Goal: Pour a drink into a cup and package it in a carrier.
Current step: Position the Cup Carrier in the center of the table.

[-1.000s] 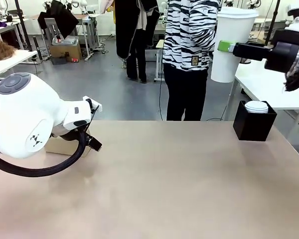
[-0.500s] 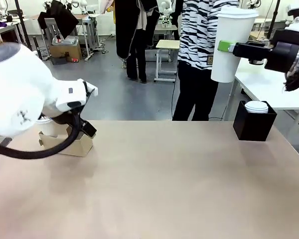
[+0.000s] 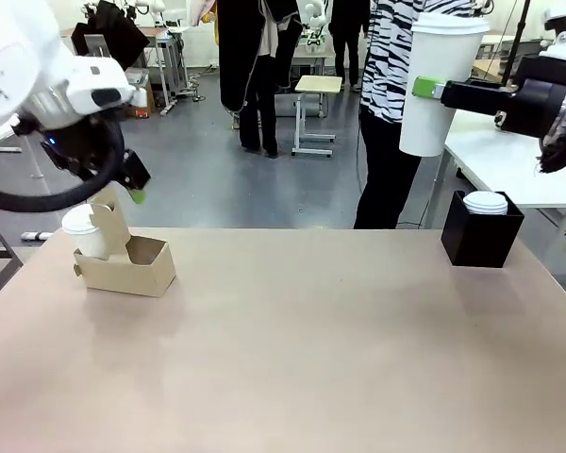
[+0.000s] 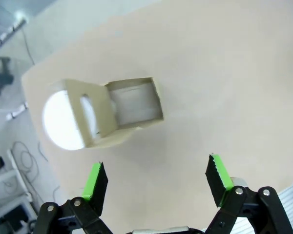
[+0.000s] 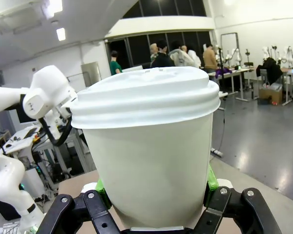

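looks like packaging: right hand [image 3: 432, 90] grasping the tall white lidded paper cup [image 3: 441, 52] far right, left hand [image 4: 156, 178] released over the brown cardboard carrier [image 3: 132, 276], whose empty slot [image 4: 134, 105] probably needs it next.

Two cups: a tall cup [image 3: 441, 104] gripped in the right hand [image 5: 155, 192], a small cup [image 3: 83, 233] below the left hand [image 4: 156, 178]. One carrier [image 3: 143, 274]. One black box [image 3: 481, 243]. One table [image 3: 311, 359].
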Available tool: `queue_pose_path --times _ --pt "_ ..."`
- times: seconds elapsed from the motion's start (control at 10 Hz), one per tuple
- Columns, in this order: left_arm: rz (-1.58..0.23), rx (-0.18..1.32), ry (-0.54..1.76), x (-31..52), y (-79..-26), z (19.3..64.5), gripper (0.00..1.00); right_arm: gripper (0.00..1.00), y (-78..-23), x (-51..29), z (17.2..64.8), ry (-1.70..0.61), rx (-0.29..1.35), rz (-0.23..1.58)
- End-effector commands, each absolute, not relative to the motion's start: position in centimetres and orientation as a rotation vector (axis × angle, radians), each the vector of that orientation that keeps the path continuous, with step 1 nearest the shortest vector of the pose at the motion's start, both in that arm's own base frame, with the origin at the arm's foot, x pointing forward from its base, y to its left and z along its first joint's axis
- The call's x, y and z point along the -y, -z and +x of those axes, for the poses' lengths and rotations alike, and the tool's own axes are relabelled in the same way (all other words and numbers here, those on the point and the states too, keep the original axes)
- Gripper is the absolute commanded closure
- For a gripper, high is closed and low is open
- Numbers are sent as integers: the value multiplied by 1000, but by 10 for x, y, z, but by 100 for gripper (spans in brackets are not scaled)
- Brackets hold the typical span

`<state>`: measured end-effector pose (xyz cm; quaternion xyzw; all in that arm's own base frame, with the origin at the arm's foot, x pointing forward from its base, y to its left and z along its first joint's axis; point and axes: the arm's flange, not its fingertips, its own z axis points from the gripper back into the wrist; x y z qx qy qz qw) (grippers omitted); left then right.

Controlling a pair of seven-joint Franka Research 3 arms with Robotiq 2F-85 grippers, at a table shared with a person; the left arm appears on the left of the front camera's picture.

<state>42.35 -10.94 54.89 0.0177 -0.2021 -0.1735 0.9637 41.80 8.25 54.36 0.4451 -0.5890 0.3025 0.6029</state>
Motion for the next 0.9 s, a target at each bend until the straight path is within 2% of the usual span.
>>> queue_pose_path --times 0.0,0.3,0.7,0.8 --pt "58 376 245 91 -546 455 0 20 -547 -85 420 -706 1401 1037" --pt "82 360 204 60 -532 488 0 20 -547 -85 420 -706 1401 1037" --pt "89 331 221 52 -511 511 0 20 -547 -85 420 -706 1401 1037" --pt "91 329 237 50 -507 515 15 20 -547 -85 420 -706 1401 1037"
